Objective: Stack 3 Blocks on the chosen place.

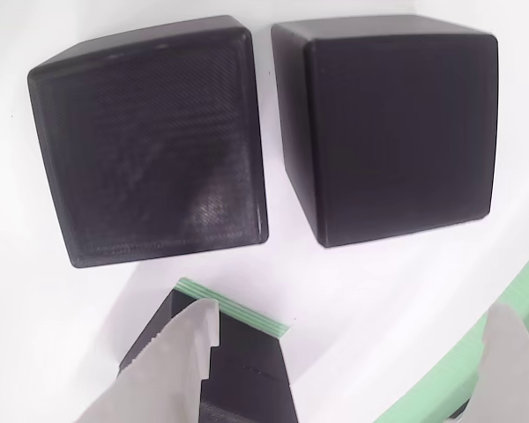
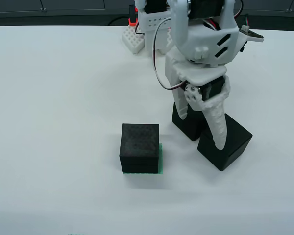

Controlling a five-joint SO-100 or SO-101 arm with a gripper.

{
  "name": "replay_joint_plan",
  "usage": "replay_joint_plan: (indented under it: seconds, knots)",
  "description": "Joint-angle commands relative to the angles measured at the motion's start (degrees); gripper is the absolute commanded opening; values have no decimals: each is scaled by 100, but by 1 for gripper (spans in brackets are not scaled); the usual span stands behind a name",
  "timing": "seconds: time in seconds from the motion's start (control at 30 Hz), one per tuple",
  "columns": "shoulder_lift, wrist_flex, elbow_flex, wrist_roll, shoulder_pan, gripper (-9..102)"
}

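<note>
We have one matte black mesh-textured cube (image 2: 140,148) seated on the green-and-white striped square patch (image 2: 160,159), the base of the stack. Our white two-finger gripper (image 1: 353,352) hovers with fingers (image 1: 172,361) spread and empty above two more black cubes (image 2: 224,147) resting side by side, near the patch, on the white surface (image 2: 63,122).

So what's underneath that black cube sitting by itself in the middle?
A green striped patch lies under the lone cube; only thin edges peek out on its right and front. The rest is covered.
</note>
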Motion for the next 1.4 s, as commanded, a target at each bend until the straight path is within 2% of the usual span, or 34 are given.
replay_joint_plan:
  seconds: [0.0, 0.17, 0.23, 0.7, 1.37]
  knots:
    - [-62, -88, -281, -237, -62, 38]
    - [-334, -79, -457, -343, -167, 47]
    - [-431, -79, -527, -360, -202, 48]
    - [-677, 44, -668, -264, -677, 48]
    - [-1354, 114, -1055, -44, -835, 47]
